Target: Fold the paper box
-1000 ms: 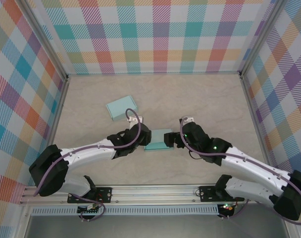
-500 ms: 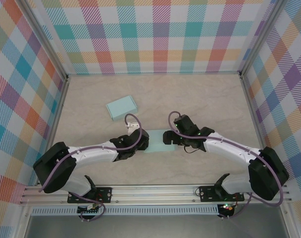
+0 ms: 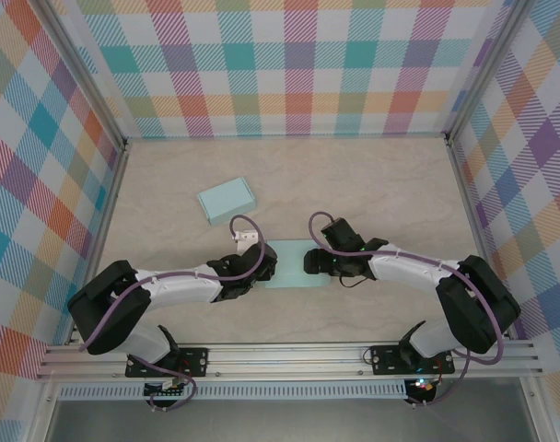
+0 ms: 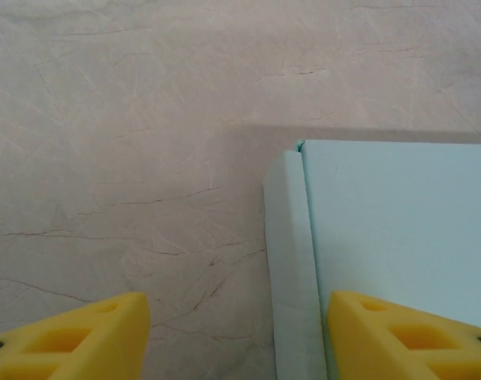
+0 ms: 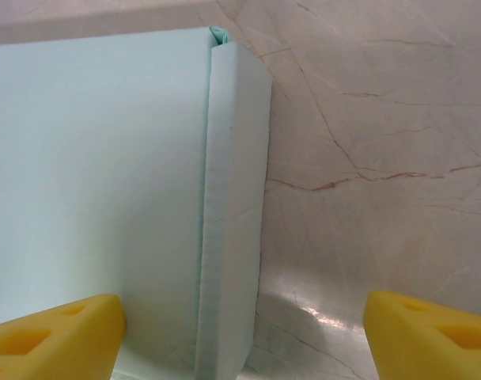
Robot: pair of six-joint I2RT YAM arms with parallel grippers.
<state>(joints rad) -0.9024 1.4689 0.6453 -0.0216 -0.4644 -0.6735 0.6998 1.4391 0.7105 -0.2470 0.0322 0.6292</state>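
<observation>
Your pale blue paper box (image 3: pixel 294 264) lies flat in the middle of the tabletop (image 3: pixel 390 193), between both arms. Your left tool (image 3: pixel 264 267) and right tool (image 3: pixel 313 261) stand wide at its two ends, holding nothing. From above it looks like a plain sheet; the wrist views reveal a narrow creased flap (image 4: pixel 289 261) along each end, straddled by yellow fingers (image 4: pixel 74 336). Folding seems well along, side walls already up.

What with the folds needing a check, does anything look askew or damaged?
Nothing stands out: the box lies flat on the table, its left flap and right flap creased straight, without tears.
</observation>
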